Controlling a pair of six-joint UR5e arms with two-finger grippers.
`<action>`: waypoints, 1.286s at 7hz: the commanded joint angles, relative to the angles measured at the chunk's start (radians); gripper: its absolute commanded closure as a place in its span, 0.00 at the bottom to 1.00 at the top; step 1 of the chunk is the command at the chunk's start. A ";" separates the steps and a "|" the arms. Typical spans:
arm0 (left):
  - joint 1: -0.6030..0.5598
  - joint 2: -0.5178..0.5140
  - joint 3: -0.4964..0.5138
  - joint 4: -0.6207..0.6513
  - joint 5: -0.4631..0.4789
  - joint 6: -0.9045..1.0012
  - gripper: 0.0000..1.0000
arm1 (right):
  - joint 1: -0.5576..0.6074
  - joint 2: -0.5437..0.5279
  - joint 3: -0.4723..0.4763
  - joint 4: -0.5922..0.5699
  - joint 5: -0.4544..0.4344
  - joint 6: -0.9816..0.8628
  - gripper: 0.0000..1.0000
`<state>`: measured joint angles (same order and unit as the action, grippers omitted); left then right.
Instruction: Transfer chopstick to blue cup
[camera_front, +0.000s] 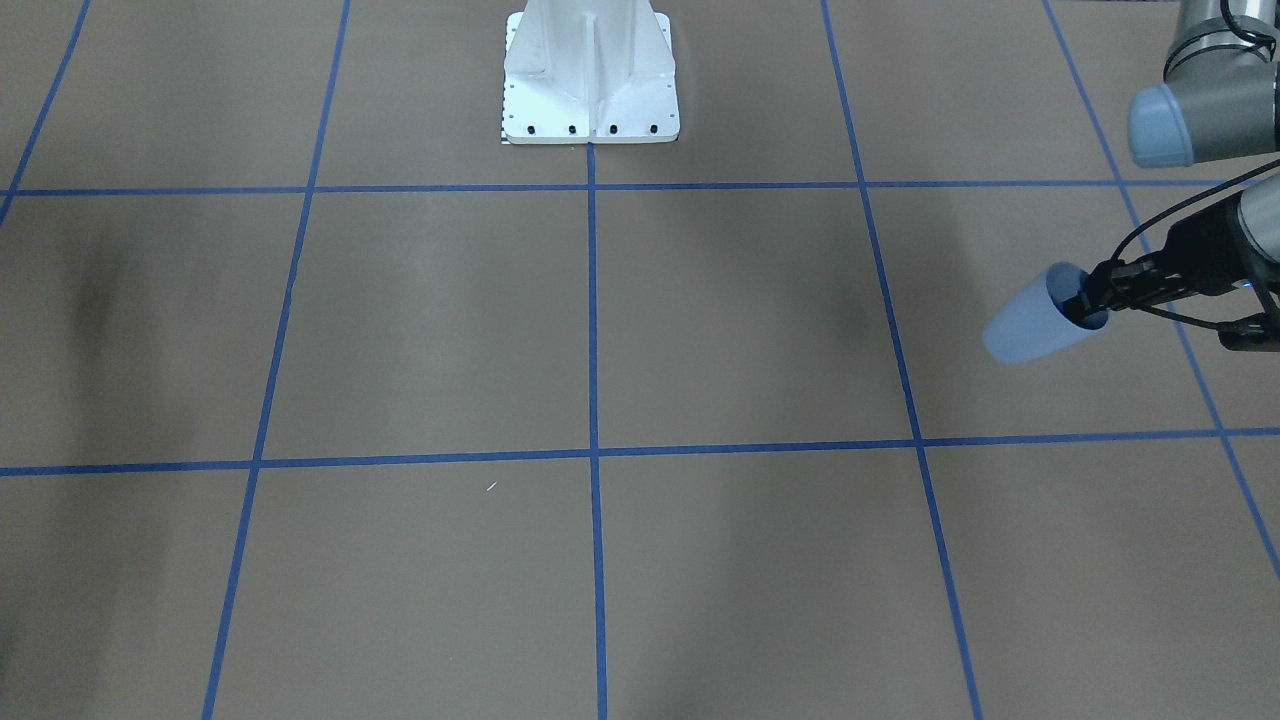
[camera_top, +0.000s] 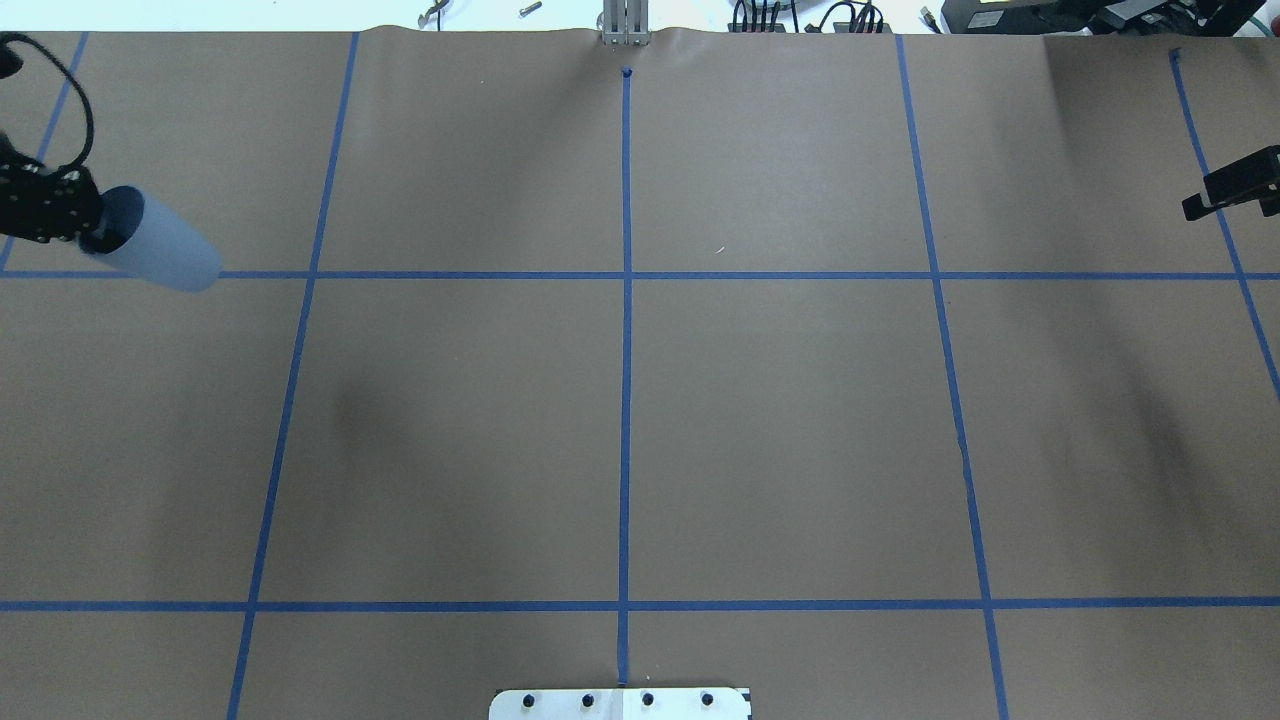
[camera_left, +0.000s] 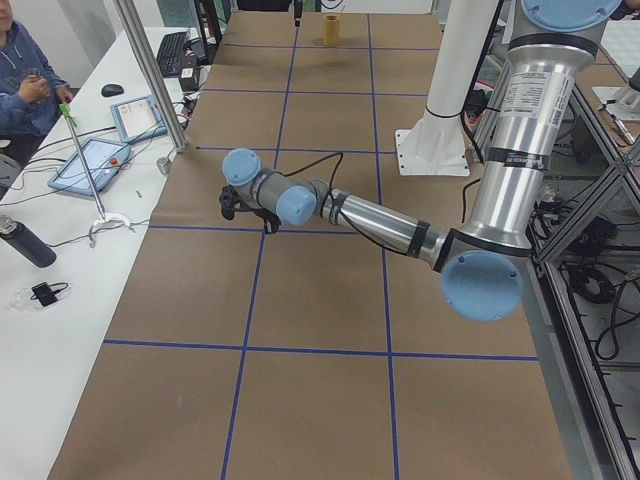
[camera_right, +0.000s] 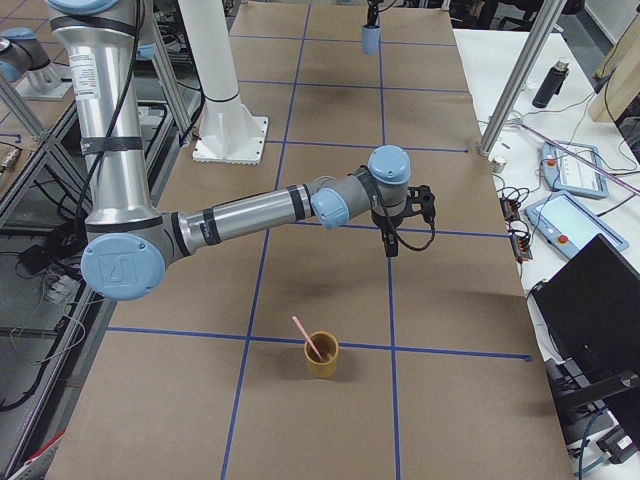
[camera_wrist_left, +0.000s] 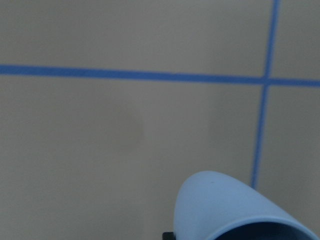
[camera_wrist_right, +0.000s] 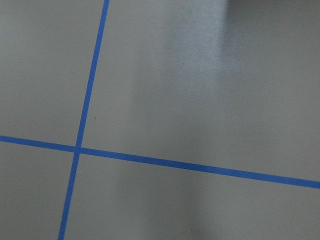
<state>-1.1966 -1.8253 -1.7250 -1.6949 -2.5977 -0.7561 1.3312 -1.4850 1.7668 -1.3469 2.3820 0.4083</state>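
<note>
My left gripper (camera_front: 1085, 300) is closed on the rim of the blue cup (camera_front: 1030, 322): one finger inside the mouth, the other outside on the wall. The cup is almost upright and, as far as I can judge, lifted off the table (camera_top: 620, 420). Its mouth faces my wrist and its bottom points down, near the table end on my left.

The chopstick (camera_right: 305, 336), a pink one, stands leaning in a tan cup (camera_right: 322, 358) toward the opposite end, well apart from the blue cup. My right gripper (camera_right: 390, 238) hangs over the table near the tan cup, not touching it. Its fingers are wide apart.

What could go wrong, in my judgement:
- The grip is on the rim only, w/ a thin smooth wall. A quick move may let the cup turn or slip btw. the fingers.
- If the cup tilts much more, a chopstick put in may slide out again. The cup should stay upright.
- My finger takes part of the mouth, i.e. less room. The chopstick tip may hit the finger or the rim.
- The chopstick leans on the tan cup's rim. Pulling it sideways, not along its length, may tip this cup, which looks light.
- The arms must come closer for the transfer; poor coordination may make them collide.
</note>
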 joint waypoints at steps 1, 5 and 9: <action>0.226 -0.227 -0.067 0.024 0.182 -0.397 1.00 | 0.032 -0.006 -0.006 -0.005 -0.001 0.000 0.00; 0.555 -0.531 -0.005 0.222 0.557 -0.643 1.00 | 0.098 -0.043 -0.015 -0.002 -0.001 -0.005 0.00; 0.664 -0.594 0.163 0.192 0.691 -0.658 1.00 | 0.098 -0.047 -0.017 -0.002 0.002 0.001 0.00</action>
<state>-0.5379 -2.4153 -1.5922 -1.4879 -1.9239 -1.4261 1.4292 -1.5309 1.7516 -1.3482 2.3820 0.4076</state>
